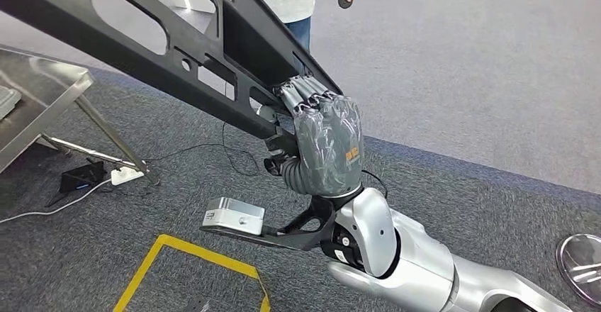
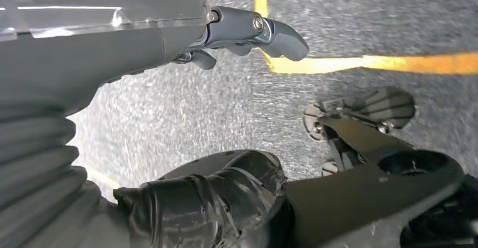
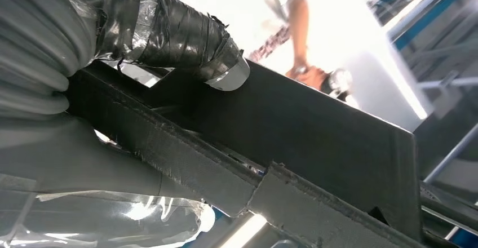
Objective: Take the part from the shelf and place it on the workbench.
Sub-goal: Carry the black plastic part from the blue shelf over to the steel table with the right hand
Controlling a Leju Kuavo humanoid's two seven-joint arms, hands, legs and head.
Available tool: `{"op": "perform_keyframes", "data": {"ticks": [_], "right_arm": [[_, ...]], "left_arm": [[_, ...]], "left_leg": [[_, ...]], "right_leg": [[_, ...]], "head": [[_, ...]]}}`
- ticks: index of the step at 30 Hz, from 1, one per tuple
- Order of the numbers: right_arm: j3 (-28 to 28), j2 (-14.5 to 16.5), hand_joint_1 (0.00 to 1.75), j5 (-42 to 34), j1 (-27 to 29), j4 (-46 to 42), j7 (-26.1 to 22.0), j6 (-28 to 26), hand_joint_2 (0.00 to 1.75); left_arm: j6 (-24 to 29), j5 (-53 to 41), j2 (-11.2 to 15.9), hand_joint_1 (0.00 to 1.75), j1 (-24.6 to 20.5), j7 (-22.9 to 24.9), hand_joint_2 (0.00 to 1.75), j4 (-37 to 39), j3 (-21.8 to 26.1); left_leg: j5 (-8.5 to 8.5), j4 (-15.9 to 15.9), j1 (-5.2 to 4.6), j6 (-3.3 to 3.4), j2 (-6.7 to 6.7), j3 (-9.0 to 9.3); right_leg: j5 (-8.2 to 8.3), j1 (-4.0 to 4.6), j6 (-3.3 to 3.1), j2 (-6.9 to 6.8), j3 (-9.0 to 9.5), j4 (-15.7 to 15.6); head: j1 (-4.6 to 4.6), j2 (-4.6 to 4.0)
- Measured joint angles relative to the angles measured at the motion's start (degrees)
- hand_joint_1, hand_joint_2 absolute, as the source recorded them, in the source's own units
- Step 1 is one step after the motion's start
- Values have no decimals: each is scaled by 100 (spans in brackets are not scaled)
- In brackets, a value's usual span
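The part (image 1: 142, 35) is a long black panel with several cutouts. It slants from the upper left of the head view down to my right hand (image 1: 327, 138), which grips its lower end with fingers wrapped over the edge. In the right wrist view, taped fingers (image 3: 169, 28) lie over the black panel (image 3: 315, 141). The steel workbench (image 1: 42, 78) stands at the left, beneath the panel's far end. My left hand (image 2: 169, 107) hangs over the grey carpet with its fingers apart, holding nothing.
A person (image 1: 290, 0) stands just beyond the panel, holding a small dark round object (image 1: 345, 0). A power strip (image 1: 126, 176) and cables lie by the workbench leg. Yellow floor tape (image 1: 191, 252) marks the carpet below. A round metal base (image 1: 581, 255) sits at the lower right.
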Motion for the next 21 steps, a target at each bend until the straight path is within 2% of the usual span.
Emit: {"op": "perform_keyframes", "data": {"ticks": [2,4,6,7,9,11,12,13,14,15,16,18,19,20,21], "right_arm": [[0,15,175,-15,-22,19,-15,-5,175],[0,31,175,-22,-49,40,-37,-8,175],[0,45,175,-26,-63,58,-65,-8,175],[-1,55,175,-27,-67,67,-75,-8,175],[-2,73,175,-29,-83,80,-81,-10,175],[-5,78,175,-29,-94,97,-82,-12,175],[-6,76,175,-30,-94,111,-81,-12,175],[-7,74,175,-32,-91,130,-78,-9,175],[-7,70,175,-37,-90,149,-75,-5,175],[-7,66,175,-42,-93,163,-72,-2,175],[-8,63,175,-49,-99,172,-69,2,175],[-9,62,175,-61,-108,174,-69,6,175],[-10,62,175,-66,-111,172,-69,9,175],[-11,62,175,-71,-111,170,-68,13,175],[-12,62,175,-75,-110,170,-63,17,175]], "left_arm": [[0,1,5,0,5,8,175,0,0],[1,1,9,0,-12,18,175,0,0],[2,1,15,0,-13,30,175,0,0],[3,1,19,0,-1,36,175,0,0],[3,0,27,0,8,36,175,0,0],[-1,-1,27,0,-20,25,175,0,0],[-2,-3,27,0,-39,16,175,0,0],[-3,-4,27,0,-51,10,175,0,0],[-6,-8,26,0,-56,7,175,0,0],[-9,-17,25,0,-55,7,175,0,0],[-14,-26,21,0,-52,13,175,0,0],[-18,-43,10,0,-49,21,175,0,-1],[-19,-44,5,0,-52,22,175,0,-2],[-18,-44,3,0,-54,14,175,0,-2],[-16,-44,3,0,-51,4,175,0,-2]], "left_leg": [[323,-784,-34,36,216,435],[418,-1207,-90,122,360,666],[400,-1240,-118,212,260,673],[401,-1258,-108,246,195,694],[412,-1304,-77,317,74,750],[414,-1314,-66,372,-49,772],[411,-1308,-69,389,-123,772],[406,-1301,-72,397,-206,772],[398,-1292,-73,401,-294,772],[390,-1277,-72,399,-376,773],[377,-1256,-67,388,-464,775],[341,-1197,-51,340,-624,756],[327,-1172,-40,308,-693,733],[322,-1159,-24,270,-750,707],[329,-1162,-7,227,-808,683]], "right_leg": [[-45,17,36,-135,47,2],[-89,43,89,-242,87,2],[-122,51,153,-345,127,-10],[-148,39,191,-325,143,-2],[-315,15,245,-45,54,253],[-617,-2,254,280,-292,929],[-734,-1,254,333,-506,1296],[-767,-3,256,356,-670,1541],[-710,-7,256,365,-759,1615],[-572,-12,252,370,-751,1499],[-352,-22,242,403,-635,1176],[-41,-49,221,634,-338,465],[40,-59,214,754,-224,218],[33,-54,204,831,-181,131],[30,-40,187,838,-171,117]], "head": [[0,0],[8,0],[14,0],[13,0],[25,0],[50,0],[61,0],[64,0],[65,0],[66,0],[66,0],[62,0],[62,0],[61,0],[63,0]]}}
